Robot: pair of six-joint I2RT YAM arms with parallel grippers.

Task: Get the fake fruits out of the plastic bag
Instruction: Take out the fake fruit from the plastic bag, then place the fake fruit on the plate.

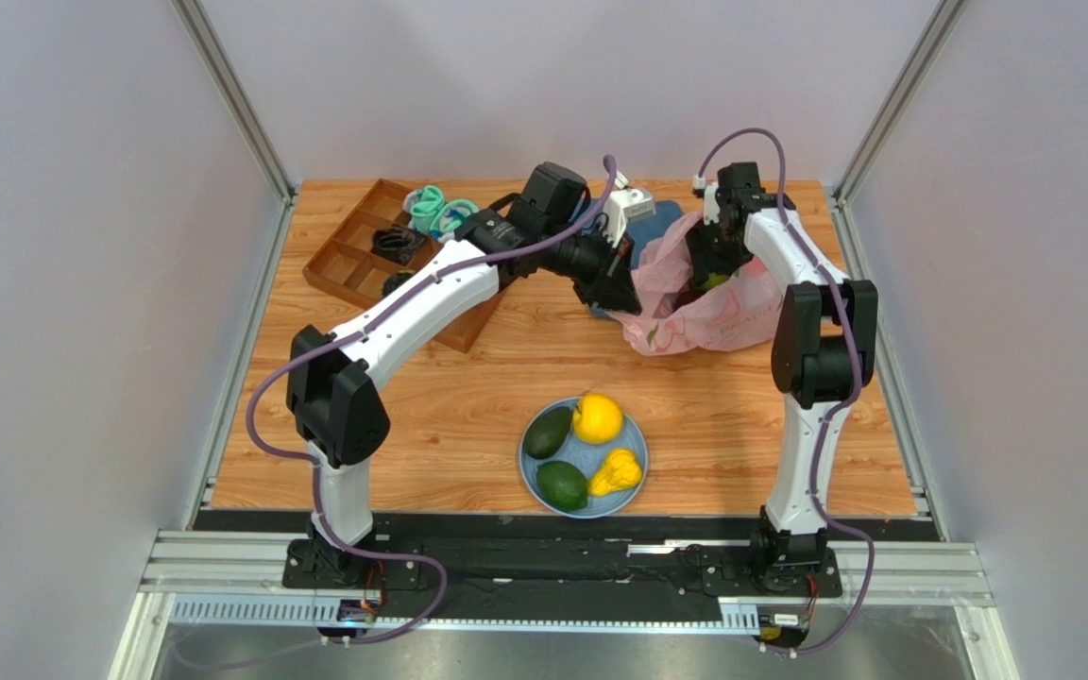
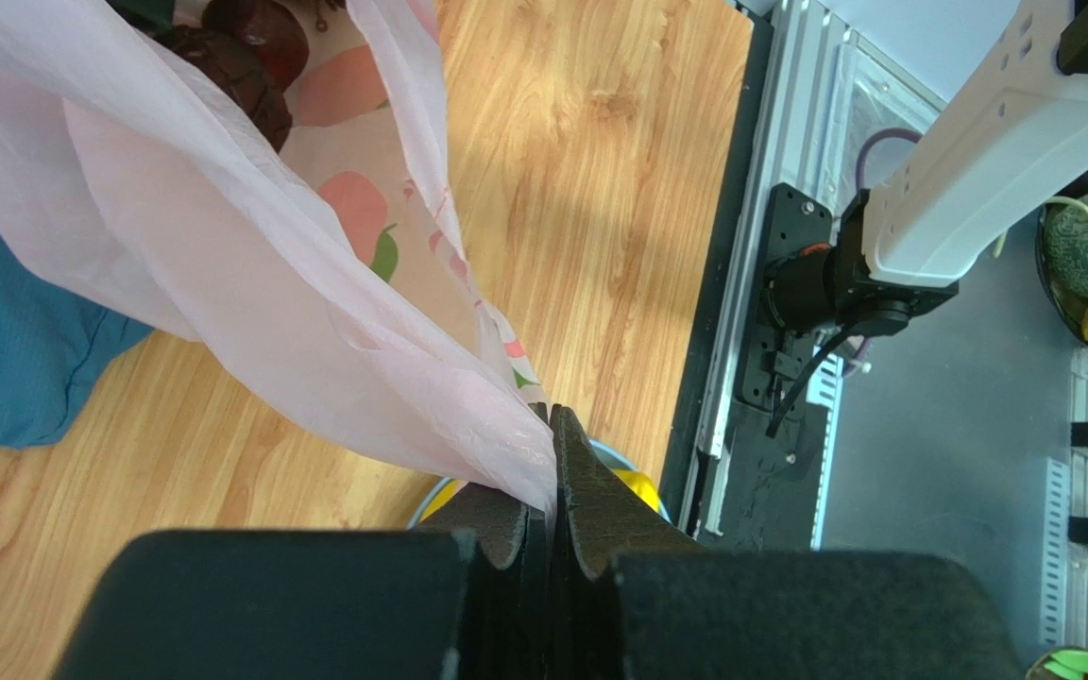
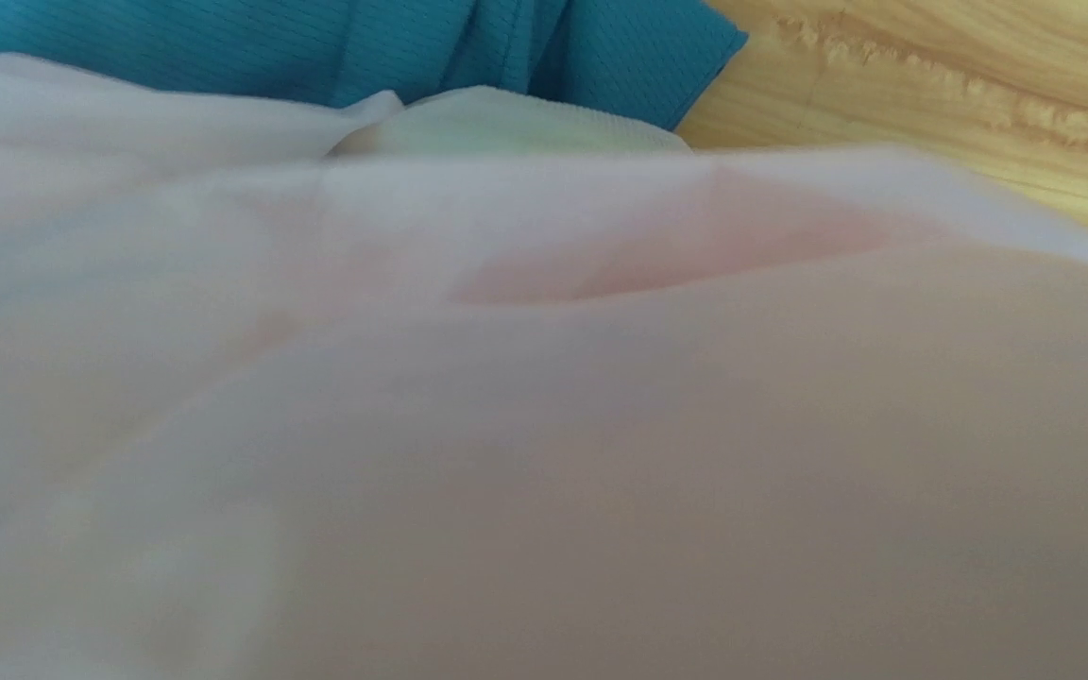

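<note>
The pink plastic bag [image 1: 713,315] lies at the back right of the table. My left gripper [image 1: 629,288] is shut on the bag's edge film [image 2: 507,446] and holds it lifted, with the jaws pressed together [image 2: 553,420]. A dark red fruit [image 2: 260,34] and dark purple grapes [image 2: 241,88] show inside the bag. My right gripper [image 1: 713,262] reaches down into the bag's mouth, its fingers hidden by pink film [image 3: 550,425]. A pale green shape [image 3: 507,125] shows through the film. Two avocados [image 1: 560,485], a yellow citrus [image 1: 597,418] and a yellow pear [image 1: 615,471] lie on the blue plate [image 1: 638,451].
A dark blue cloth [image 1: 661,217] lies under and behind the bag, and shows in both wrist views [image 2: 11,354] [image 3: 365,43]. A brown compartment tray [image 1: 360,250] with teal coils [image 1: 435,210] stands at the back left. The plate sits near the table's front edge.
</note>
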